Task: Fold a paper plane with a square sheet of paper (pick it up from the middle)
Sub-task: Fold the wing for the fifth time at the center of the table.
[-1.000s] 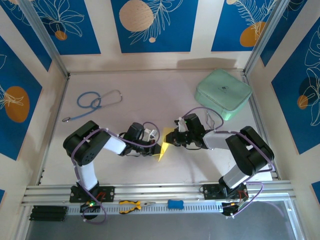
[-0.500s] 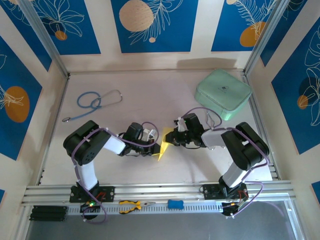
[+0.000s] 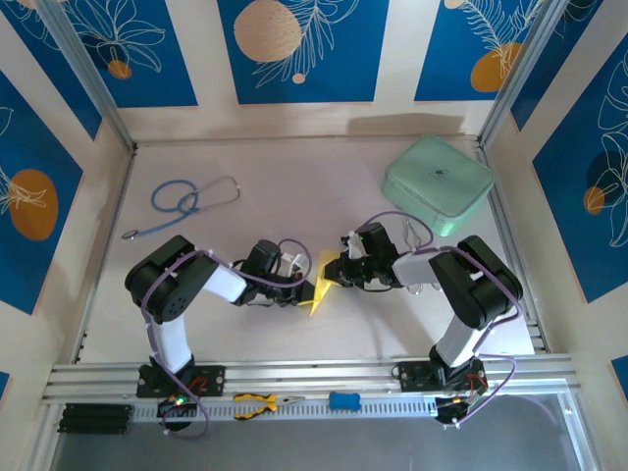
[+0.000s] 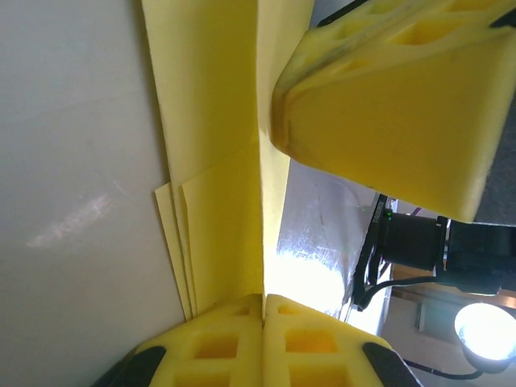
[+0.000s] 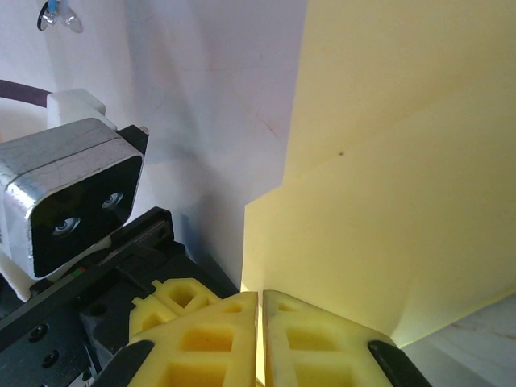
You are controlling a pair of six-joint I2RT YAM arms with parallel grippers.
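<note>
I am reading no text, brand or number anywhere. The mint-green case [image 3: 438,183], lying near the far right corner of the counter [image 3: 294,186], is carrying a small dark mark on its lid, but it is showing too small for me to make out.

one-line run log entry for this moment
stage: mid-fold | paper: folded into layers, held up between the arms | left end effector: shut on paper | right end effector: shut on paper
</note>
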